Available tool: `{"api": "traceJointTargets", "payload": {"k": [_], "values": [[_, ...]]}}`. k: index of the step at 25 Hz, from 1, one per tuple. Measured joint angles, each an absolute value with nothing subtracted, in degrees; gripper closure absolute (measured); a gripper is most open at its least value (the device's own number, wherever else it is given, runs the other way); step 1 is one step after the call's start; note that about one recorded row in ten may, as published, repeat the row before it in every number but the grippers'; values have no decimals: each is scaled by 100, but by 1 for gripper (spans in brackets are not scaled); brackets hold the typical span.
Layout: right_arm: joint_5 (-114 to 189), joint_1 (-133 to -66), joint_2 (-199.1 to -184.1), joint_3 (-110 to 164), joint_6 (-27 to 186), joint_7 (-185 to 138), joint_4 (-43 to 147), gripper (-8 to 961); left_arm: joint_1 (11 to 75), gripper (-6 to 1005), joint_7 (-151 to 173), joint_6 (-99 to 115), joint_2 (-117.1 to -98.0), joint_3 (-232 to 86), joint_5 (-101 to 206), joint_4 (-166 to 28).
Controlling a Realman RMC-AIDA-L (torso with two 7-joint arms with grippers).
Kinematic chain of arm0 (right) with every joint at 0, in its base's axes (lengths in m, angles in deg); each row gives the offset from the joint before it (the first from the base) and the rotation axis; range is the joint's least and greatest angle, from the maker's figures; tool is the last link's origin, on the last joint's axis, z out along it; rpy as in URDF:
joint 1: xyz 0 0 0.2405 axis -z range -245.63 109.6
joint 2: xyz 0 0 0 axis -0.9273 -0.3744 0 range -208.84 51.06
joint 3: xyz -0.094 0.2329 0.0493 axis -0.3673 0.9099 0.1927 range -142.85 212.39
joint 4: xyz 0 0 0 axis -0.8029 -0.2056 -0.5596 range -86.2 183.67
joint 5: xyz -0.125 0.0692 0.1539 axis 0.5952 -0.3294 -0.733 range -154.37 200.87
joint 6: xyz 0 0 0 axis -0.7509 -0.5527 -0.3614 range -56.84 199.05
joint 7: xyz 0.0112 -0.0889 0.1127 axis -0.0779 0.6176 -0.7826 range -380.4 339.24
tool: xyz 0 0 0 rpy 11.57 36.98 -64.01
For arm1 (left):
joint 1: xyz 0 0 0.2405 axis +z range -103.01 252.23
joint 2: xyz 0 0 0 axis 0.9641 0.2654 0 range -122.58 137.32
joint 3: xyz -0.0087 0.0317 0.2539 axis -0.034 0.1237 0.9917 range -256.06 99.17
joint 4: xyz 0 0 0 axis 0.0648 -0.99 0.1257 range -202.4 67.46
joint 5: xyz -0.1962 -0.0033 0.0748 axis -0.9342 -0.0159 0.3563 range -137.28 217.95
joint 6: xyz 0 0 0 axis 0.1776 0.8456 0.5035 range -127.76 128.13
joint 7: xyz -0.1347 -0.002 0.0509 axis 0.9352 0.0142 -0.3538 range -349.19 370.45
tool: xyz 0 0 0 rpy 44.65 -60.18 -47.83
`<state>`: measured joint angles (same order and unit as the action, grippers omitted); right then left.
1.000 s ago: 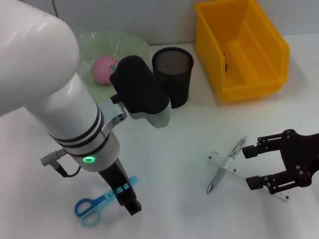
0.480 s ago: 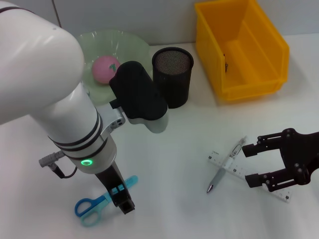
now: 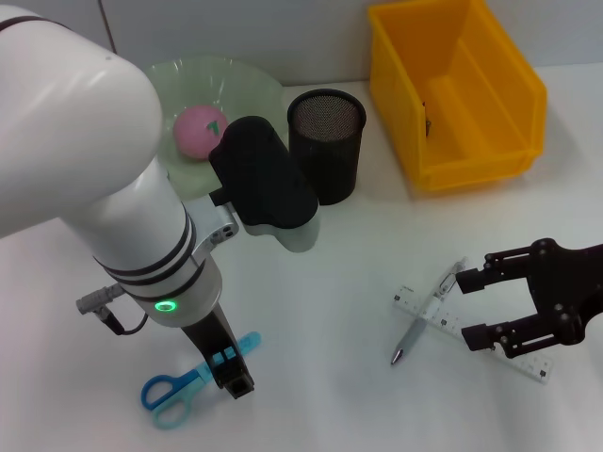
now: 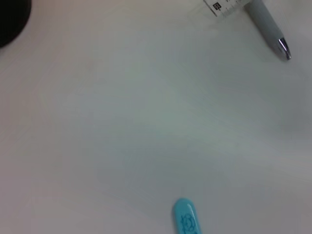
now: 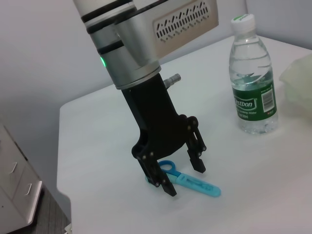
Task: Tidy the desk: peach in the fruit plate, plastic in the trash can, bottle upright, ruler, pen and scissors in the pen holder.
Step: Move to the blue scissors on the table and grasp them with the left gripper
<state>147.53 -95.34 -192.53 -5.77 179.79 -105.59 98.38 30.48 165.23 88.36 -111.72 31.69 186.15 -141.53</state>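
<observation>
Desk [image 3: 330,273]: we work on a white surface that carries everything below
Trash can [image 3: 471,56]: our yellow bin stands at the far right corner of the desk, just beside the pen holder
Fruit plate [image 3: 245,80]: pale green, at the far left behind our left arm; the pink peach [image 3: 196,130] already lies in it
Bottle [image 5: 252,78]: upright with its cap on, seen from our right wrist view, standing well apart from the scissors
Pen holder [image 3: 326,141]: black mesh cup, upright, between plate and trash can
Left gripper [image 5: 184,173]: we hold it low over the near left of the desk, jaws spread wide and empty, one finger on each side of the scissors' blade
Right gripper [image 3: 469,309]: we hover at the near right with jaws wide and empty, fingertips just beside the ruler and pen
Ruler [image 3: 450,327]: flat on the desk, partly under our right gripper
Scissors [image 3: 184,384]: blue handles, light blue sheathed blade, flat on the desk beneath our left gripper
Pen [image 3: 426,315]: silver-grey, lying across the ruler
</observation>
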Motion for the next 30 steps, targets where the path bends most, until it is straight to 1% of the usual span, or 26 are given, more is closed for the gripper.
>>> {"api": "traceJointTargets", "payload": {"k": [16,27,30], "values": [[14752,-9544,-19244,-557,17967,-10593,9828,210,2983,542,16399,8705,-11172,3185,18632,-13898],[14752,-9581,-19244,-557,17958,-10599,9823,210,2941,566,16384,8631,-11181,3193,18631,-13714],[14752,-9589,-19239,-557,17956,-10602,9822,210,2926,606,16383,8627,-11181,3194,18632,-13672]]}}
